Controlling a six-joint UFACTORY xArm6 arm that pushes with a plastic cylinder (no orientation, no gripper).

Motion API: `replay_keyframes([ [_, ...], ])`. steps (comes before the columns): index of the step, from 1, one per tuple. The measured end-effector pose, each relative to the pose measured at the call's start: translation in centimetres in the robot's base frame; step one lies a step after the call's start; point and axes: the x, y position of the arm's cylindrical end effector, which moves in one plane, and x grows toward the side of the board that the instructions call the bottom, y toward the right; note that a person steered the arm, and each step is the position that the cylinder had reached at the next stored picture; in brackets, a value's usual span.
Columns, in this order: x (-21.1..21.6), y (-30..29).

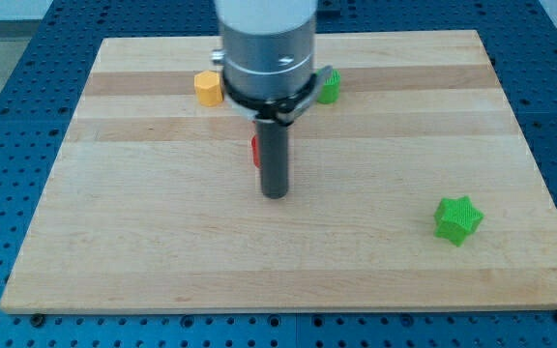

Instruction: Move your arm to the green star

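The green star (457, 219) lies on the wooden board (162, 242) at the view's lower right. My tip (275, 194) is near the middle of the board, well to the left of the star and slightly above it in the view. A red block (255, 151) shows just behind the rod on its left side, mostly hidden.
A yellow hexagonal block (208, 87) sits near the view's top, left of the arm. A second green block (329, 87) sits at the top, right of the arm, partly hidden by the arm's grey body (267, 48). A blue perforated table surrounds the board.
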Motion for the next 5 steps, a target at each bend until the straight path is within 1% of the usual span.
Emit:
replay_keyframes([
  [1, 0.0, -0.9],
  [3, -4.3, -0.2],
  [4, -4.3, 0.1],
  [5, -3.8, 10.2],
])
